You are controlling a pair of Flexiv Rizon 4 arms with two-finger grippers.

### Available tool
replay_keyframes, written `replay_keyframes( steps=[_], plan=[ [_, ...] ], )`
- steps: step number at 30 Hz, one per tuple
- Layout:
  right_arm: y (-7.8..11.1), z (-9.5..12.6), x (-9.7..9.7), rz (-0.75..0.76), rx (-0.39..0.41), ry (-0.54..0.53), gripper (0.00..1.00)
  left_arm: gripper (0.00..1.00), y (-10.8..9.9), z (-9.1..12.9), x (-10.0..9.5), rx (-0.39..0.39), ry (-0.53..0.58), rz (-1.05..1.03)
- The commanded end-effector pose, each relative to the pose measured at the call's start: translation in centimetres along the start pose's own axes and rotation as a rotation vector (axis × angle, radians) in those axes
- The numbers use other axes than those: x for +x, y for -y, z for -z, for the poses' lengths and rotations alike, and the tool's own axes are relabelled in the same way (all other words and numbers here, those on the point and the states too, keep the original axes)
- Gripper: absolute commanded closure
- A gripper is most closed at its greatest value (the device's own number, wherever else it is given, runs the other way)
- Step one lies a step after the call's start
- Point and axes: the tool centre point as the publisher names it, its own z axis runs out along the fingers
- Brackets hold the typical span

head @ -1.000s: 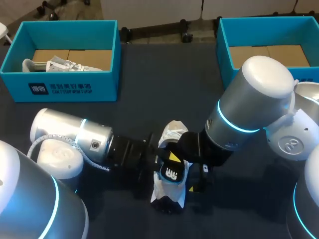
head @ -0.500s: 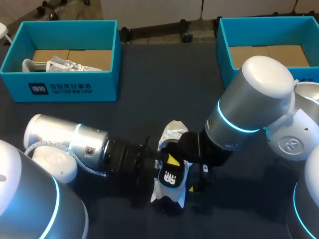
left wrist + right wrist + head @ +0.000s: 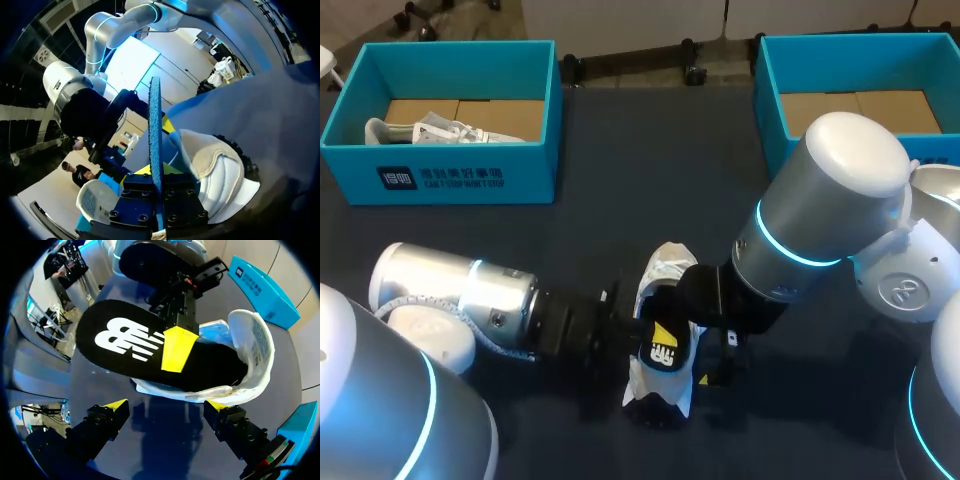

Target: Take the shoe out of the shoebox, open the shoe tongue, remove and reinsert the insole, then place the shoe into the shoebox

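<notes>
A white shoe lies on the dark table near its front middle, opening upward. Its black insole with a white logo sticks up out of the shoe. My left gripper comes in from the left and is shut on the insole. In the left wrist view the insole stands edge-on between the fingers of that gripper, with the shoe beside it. My right gripper hangs open just to the right of the shoe and insole, touching neither.
A teal shoebox at the back left holds another white shoe. A second teal box stands at the back right, partly behind my right arm. Bare dark table lies between the two boxes.
The left gripper's fingers have closed tighter on the insole, and the left wrist has turned and shifted a little. The insole's logo end has dipped slightly. The right arm has stayed still.
</notes>
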Motion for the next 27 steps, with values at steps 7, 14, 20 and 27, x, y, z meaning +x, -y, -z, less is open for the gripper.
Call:
replay_keyframes(
  steps=[7,14,20,27],
  plan=[
    [0.0,-0.1,0.1,-0.001,0.0,0.003,0.0,1.0,-2.8,-1.2,-0.8,-0.028,0.008,-0.021],
    [0.0,-0.1,0.1,-0.001,0.0,0.003,0.0,1.0,-3.5,-1.5,-0.7,-0.044,0.0,-0.013],
    [0.0,-0.1,0.1,-0.001,0.0,0.003,0.0,0.64,-1.9,-0.7,-0.6,-0.029,0.005,-0.016],
    [0.0,-0.1,0.1,-0.001,0.0,0.003,0.0,0.59,-0.1,0.6,-0.9,-0.024,0.012,-0.026]
  ],
)
